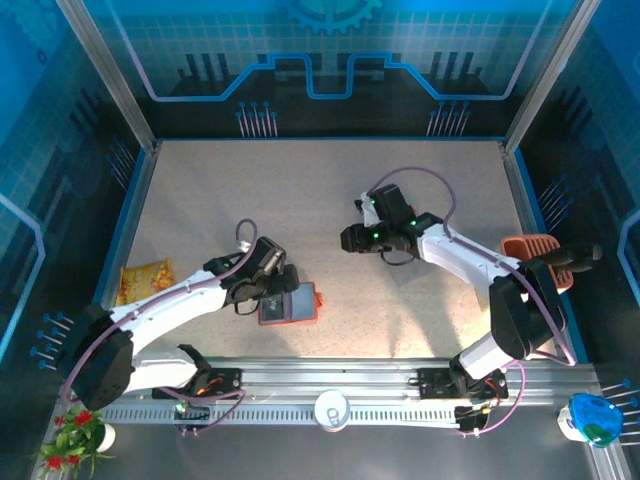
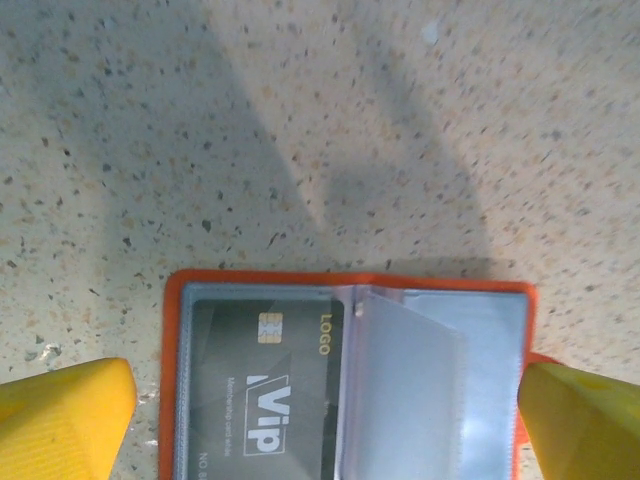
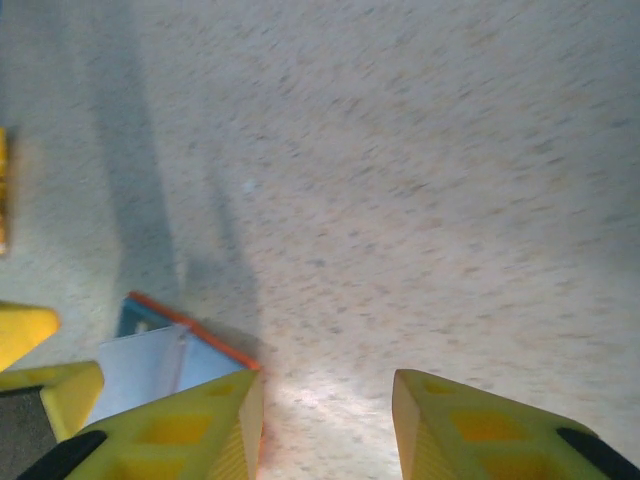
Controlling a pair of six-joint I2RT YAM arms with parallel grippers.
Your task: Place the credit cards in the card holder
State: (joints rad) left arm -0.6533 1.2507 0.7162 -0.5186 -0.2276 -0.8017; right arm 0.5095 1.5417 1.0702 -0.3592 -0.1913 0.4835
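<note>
Speckled beige tabletop (image 1: 300, 190) fills a blue-lit enclosure, with a yellow packet (image 1: 145, 278) at its left edge. Beside it the left gripper (image 2: 322, 400) hangs over the card holder (image 1: 290, 303), fingers spread wide on either side and gripping nothing. The holder lies open near the front edge, with a red-orange rim and grey pockets. One dark credit card (image 2: 265, 390) is seated, so the job looks only begun. Further right, the right gripper (image 3: 325, 410) hovers with fingers parted, empty.

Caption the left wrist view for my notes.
Open card holder on the speckled table, a dark VIP card in one pocket, between the left gripper's wide-open jaws.
</note>
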